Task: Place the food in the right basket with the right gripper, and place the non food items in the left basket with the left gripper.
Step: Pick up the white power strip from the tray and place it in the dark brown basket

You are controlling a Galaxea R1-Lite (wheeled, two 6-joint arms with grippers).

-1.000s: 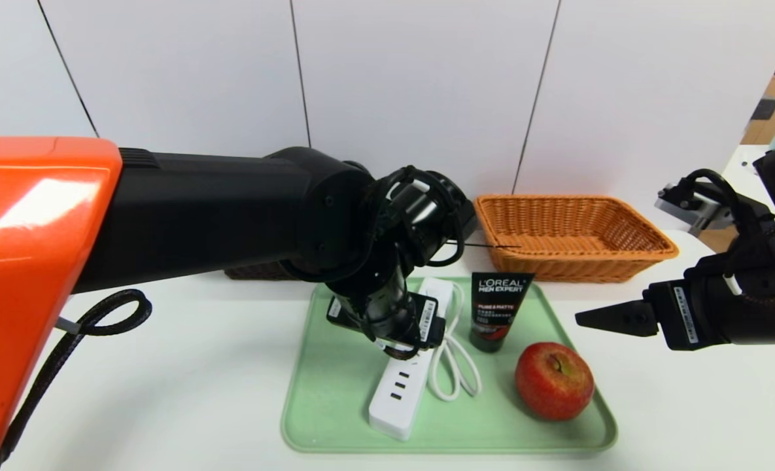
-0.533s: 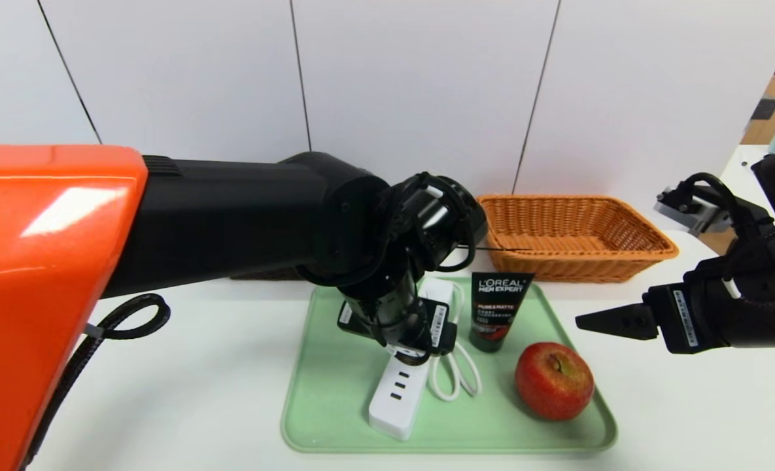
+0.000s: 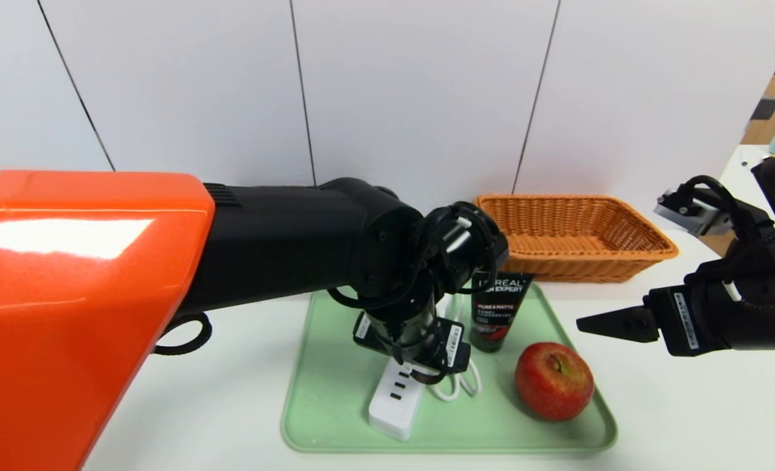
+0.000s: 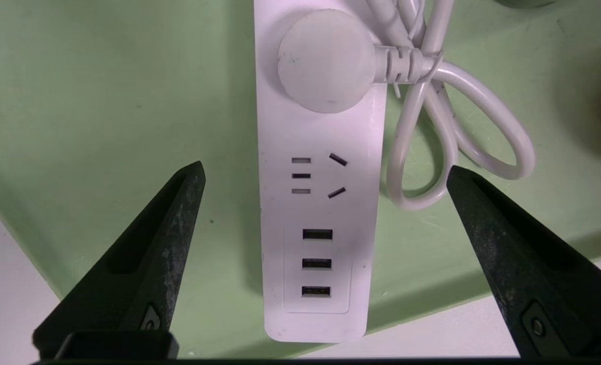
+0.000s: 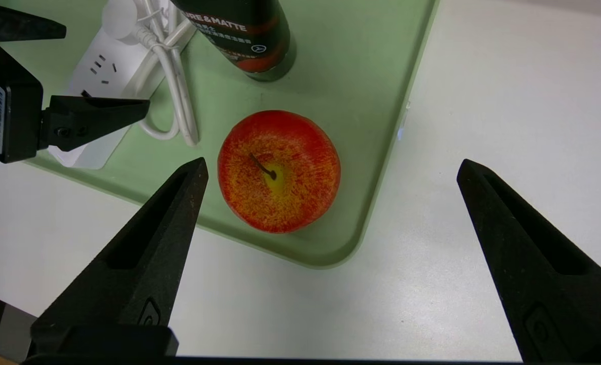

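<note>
A green tray (image 3: 328, 399) holds a white power strip (image 3: 394, 400) with its looped cord (image 4: 462, 142), an upright black L'Oreal tube (image 3: 496, 307) and a red apple (image 3: 552, 381). My left gripper (image 4: 325, 170) hovers open just above the power strip (image 4: 320, 213), one finger on each side and neither touching it. My right gripper (image 3: 583, 322) hangs open over the table to the right of the tray, a little above the apple (image 5: 278, 172). The orange right basket (image 3: 573, 239) stands behind the tray. My left arm hides the left basket.
The tube (image 5: 249, 35) stands close beside the cord. My left forearm spans the left half of the head view. Bare white table (image 5: 483, 101) lies right of the tray's edge (image 5: 381, 167). A white wall stands right behind the basket.
My left arm has swung rightward and lower, bringing its gripper over the middle of the power strip. The right arm and all objects stay put.
</note>
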